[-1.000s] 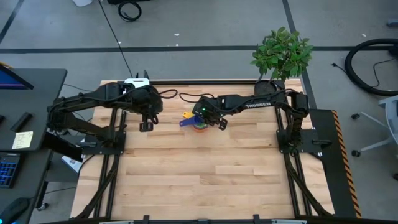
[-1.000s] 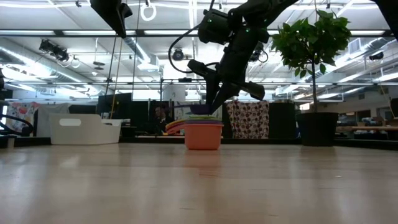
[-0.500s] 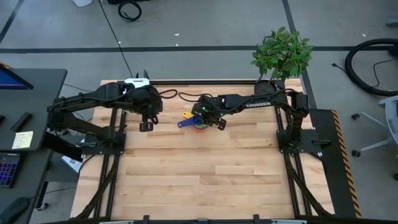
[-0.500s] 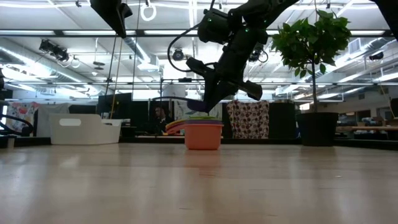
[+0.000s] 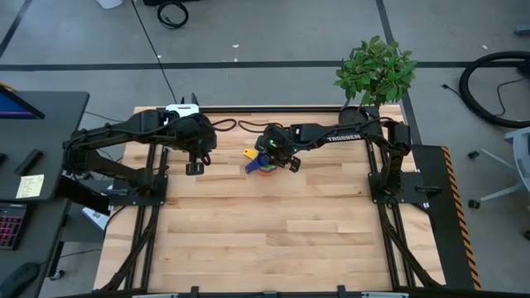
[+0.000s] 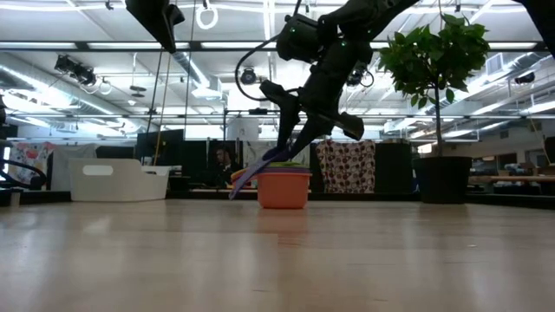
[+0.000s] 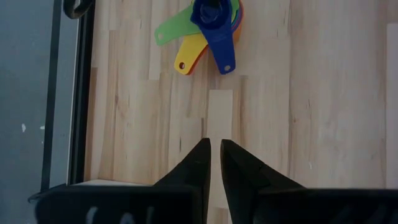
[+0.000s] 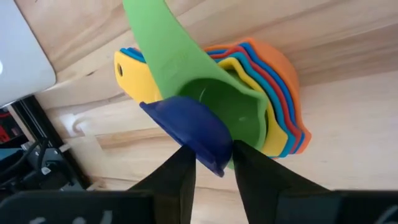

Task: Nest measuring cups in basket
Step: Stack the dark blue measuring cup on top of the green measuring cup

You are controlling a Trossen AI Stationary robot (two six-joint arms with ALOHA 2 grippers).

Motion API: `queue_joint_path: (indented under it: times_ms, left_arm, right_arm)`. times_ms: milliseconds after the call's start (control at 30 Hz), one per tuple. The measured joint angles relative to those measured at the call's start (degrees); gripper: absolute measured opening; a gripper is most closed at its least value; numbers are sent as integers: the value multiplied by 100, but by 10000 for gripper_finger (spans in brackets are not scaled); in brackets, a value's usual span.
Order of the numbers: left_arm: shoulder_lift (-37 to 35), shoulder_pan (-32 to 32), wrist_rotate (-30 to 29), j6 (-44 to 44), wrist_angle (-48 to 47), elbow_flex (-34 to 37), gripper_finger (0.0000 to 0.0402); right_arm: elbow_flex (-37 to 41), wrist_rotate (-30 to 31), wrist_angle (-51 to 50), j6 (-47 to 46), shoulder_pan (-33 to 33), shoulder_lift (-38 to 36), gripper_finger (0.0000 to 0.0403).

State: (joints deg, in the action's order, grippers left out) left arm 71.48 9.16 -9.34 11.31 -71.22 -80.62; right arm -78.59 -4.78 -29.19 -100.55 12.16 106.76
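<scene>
A: Where is the dark blue cup (image 8: 189,130)?
B: Tilted on the nested stack (image 5: 264,167), between the right gripper (image 8: 213,163) fingers, parted, lightly touching it.
A: Left gripper (image 7: 215,163)?
B: Nearly closed, empty, near the basket (image 6: 119,179).

The surface (image 5: 265,223) is pale wood in narrow glued strips, smooth with a low satin sheen; the measuring cups (image 8: 249,118) look like smooth moulded plastic, brightly coloured and slightly glossy; the basket (image 6: 117,179) is matt white plastic; the fingers (image 7: 196,171) of the left pincer (image 7: 214,152) are matt black, smooth and hard-looking.
</scene>
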Motion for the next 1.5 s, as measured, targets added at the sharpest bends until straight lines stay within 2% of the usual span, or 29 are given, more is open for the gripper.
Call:
queue_joint_path:
  times_ms: [200, 533, 733, 1100, 1333, 1500]
  left_arm:
    - [0, 0, 0, 0, -1, 0, 43]
    - [0, 1, 0, 0, 0, 0, 43]
    - [0, 1, 0, 0, -15, 0, 43]
    - [0, -1, 0, 33, 79, 0, 43]
    - [0, 0, 0, 28, 79, 0, 43]
    - [2, -1, 0, 28, 79, 0, 43]
  right_arm:
    - [0, -100, -59, -269, 5, 0, 91]
    - [0, -300, -188, -190, 5, 0, 14]
    - [0, -704, -620, -140, 1, -3, 21]
    - [-2, -556, -673, -76, -8, -15, 13]
    - [0, -654, -656, -284, 54, -9, 57]
    - [0, -714, -584, -130, 90, -4, 66]
